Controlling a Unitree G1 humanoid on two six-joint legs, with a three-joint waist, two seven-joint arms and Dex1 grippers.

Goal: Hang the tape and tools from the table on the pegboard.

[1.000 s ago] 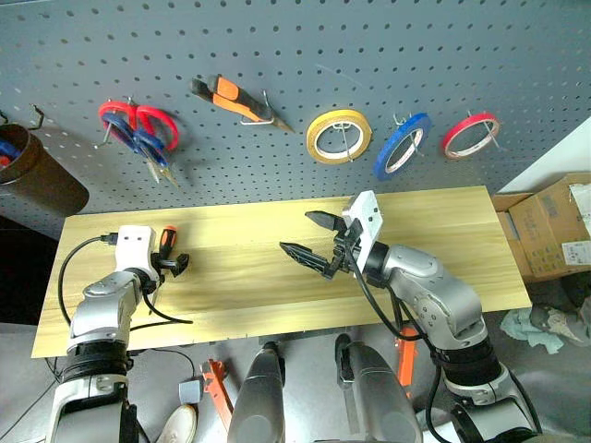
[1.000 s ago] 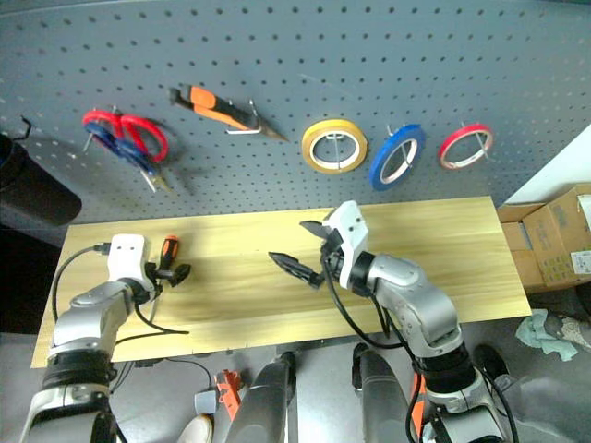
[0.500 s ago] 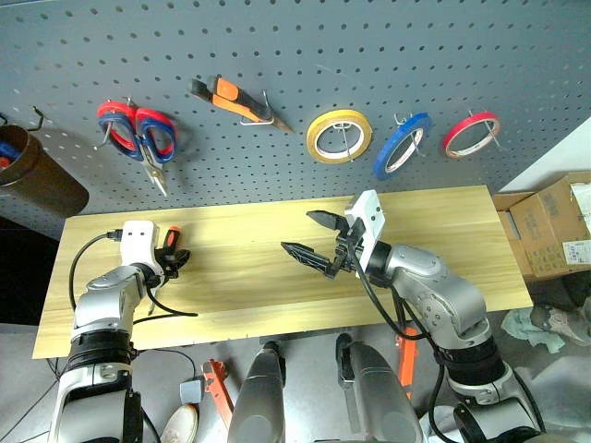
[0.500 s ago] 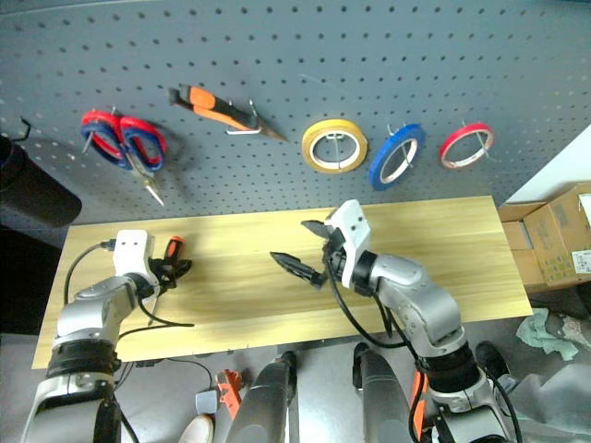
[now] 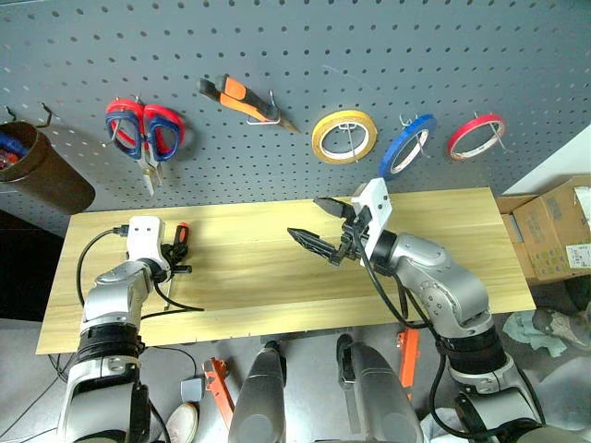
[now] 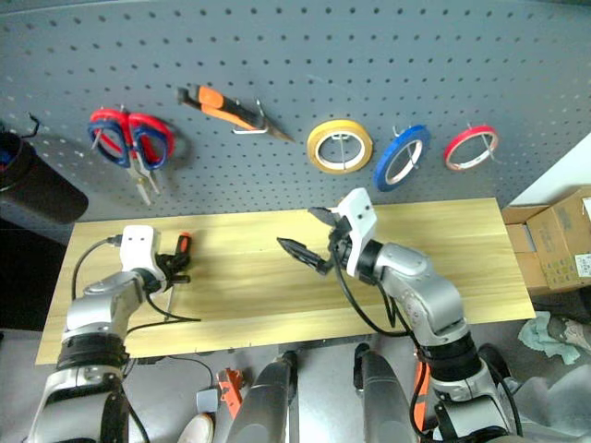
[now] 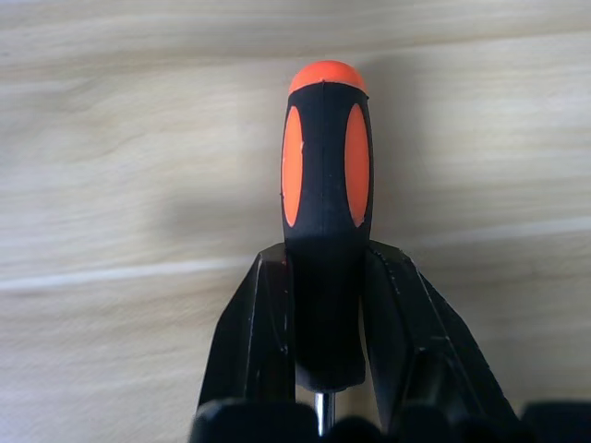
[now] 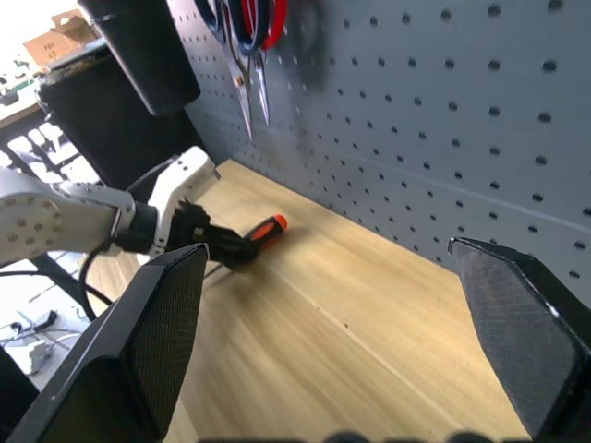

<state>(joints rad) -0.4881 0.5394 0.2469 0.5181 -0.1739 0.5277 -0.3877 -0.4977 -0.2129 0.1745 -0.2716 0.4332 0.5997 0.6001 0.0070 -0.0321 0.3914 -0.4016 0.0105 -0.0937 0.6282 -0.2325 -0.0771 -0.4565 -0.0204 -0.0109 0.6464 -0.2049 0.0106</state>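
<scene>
On the left part of the table [image 5: 443,231], my left gripper [image 5: 175,258] is shut on the screwdriver [image 7: 323,185], its fingers [image 7: 263,332] clamping the lower end of the orange-and-black handle. The handle's orange tip [image 5: 182,228] points toward the pegboard [image 5: 369,46]. My right gripper [image 5: 307,219] hovers open and empty above the table's middle. On the pegboard hang the blue tape [image 5: 406,146], the pliers [image 5: 242,99] and the dark-handled scissors [image 5: 126,138], which share a hook with red-handled scissors.
A yellow roll [image 5: 343,136] and a red roll [image 5: 474,136] hang either side of the blue tape. A dark cup [image 5: 37,171] hangs at the pegboard's left edge. Cardboard boxes [image 5: 554,226] stand past the table's right end.
My left gripper has closed on the screwdriver's handle. The scissors on the pegboard have swung from tilted to hanging straight. The right arm has begun to move.
</scene>
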